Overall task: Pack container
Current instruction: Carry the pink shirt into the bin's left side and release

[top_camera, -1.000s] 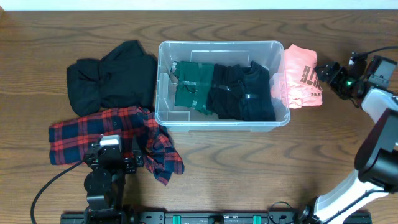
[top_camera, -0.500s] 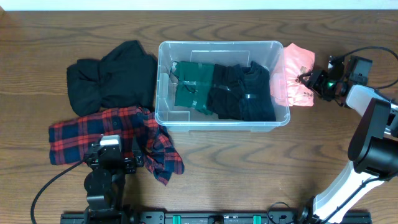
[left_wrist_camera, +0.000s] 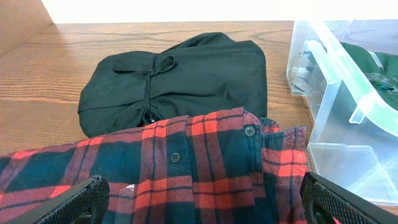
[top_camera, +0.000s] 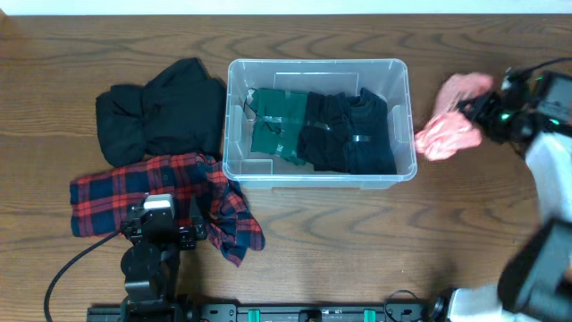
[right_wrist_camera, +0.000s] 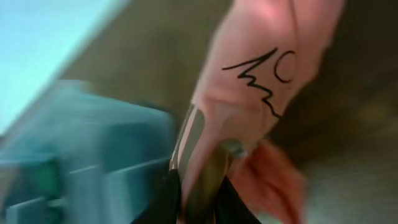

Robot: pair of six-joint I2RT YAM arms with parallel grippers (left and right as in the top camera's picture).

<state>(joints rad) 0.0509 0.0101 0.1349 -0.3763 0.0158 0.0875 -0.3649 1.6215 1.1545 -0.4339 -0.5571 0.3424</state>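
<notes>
Container (top_camera: 313,63) stands at the middle of the worktop (top_camera: 357,241), nearer the back edge. Inside it a green garment (top_camera: 279,125) lies toward the left edge, with black clothes (top_camera: 349,134) beside it. Right hand (top_camera: 478,112), near the right edge, is closed on a bunched pink shirt (top_camera: 451,121), which reaches right up to the container's wall. The right wrist view is blurred but shows pink cloth pinched between the fingers (right_wrist_camera: 169,198). Left hand (top_camera: 167,234), near the front edge toward the left corner, has its fingers spread wide and holds nothing. It is over a plaid shirt (top_camera: 134,183). A black garment (top_camera: 161,112) lies behind the plaid shirt, beside the container.
</notes>
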